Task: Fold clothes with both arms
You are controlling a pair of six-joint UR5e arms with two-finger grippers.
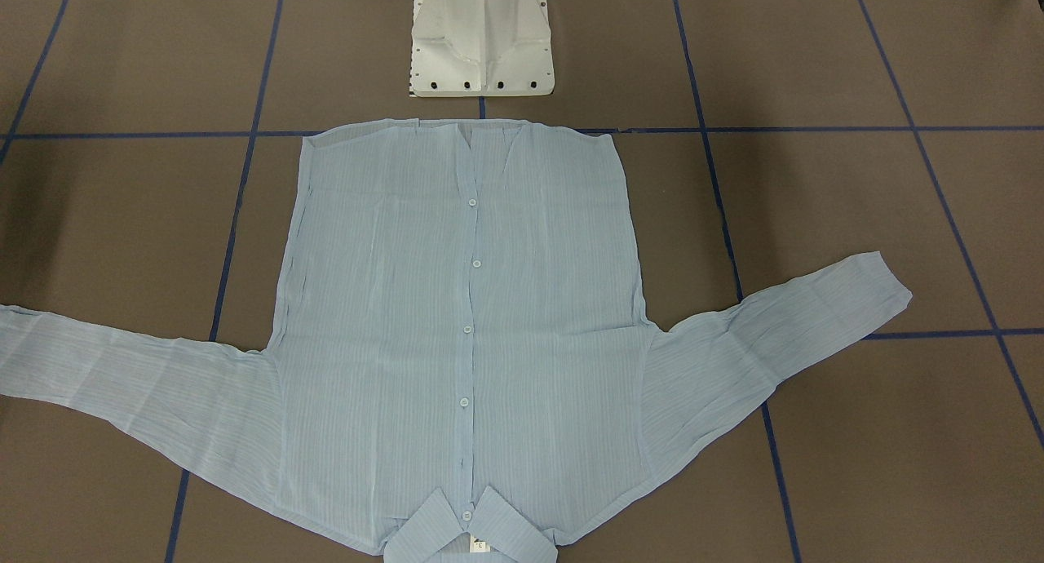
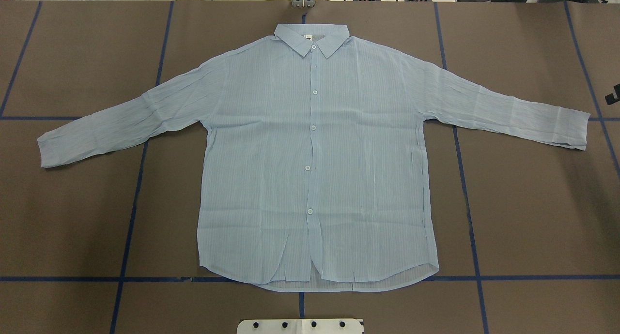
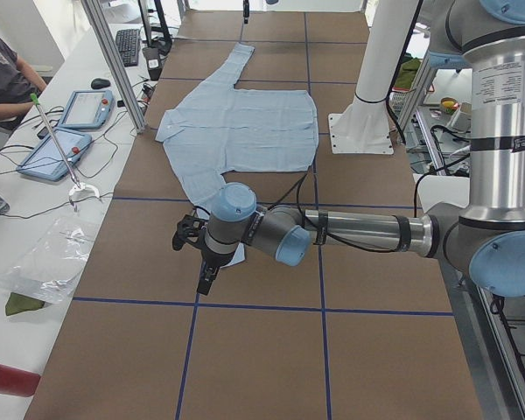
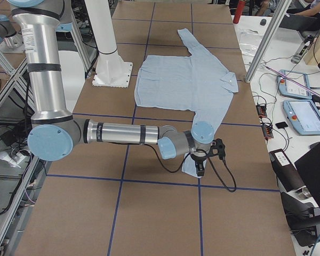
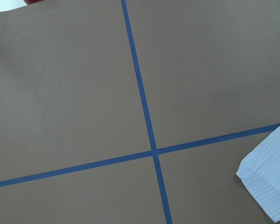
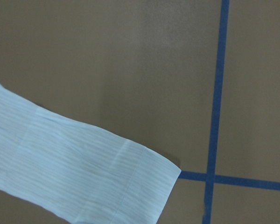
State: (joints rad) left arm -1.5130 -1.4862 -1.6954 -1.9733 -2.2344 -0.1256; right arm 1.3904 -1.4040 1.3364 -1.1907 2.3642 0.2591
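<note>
One shirt (image 2: 271,169), pale blue, lies flat and buttoned on the brown table (image 2: 533,203), collar (image 2: 334,36) far from the pedestal (image 1: 481,49). Its neck label (image 2: 307,36) is too small to read. The left gripper (image 3: 206,282) hangs by one cuff (image 5: 266,182) and the right gripper (image 4: 199,168) by the other cuff (image 6: 144,186); both are wide open.

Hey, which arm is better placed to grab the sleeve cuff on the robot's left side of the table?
Left. The left gripper hangs close by that cuff, which shows in the corner of its wrist view. The right gripper is at the opposite cuff of the shirt.
</note>
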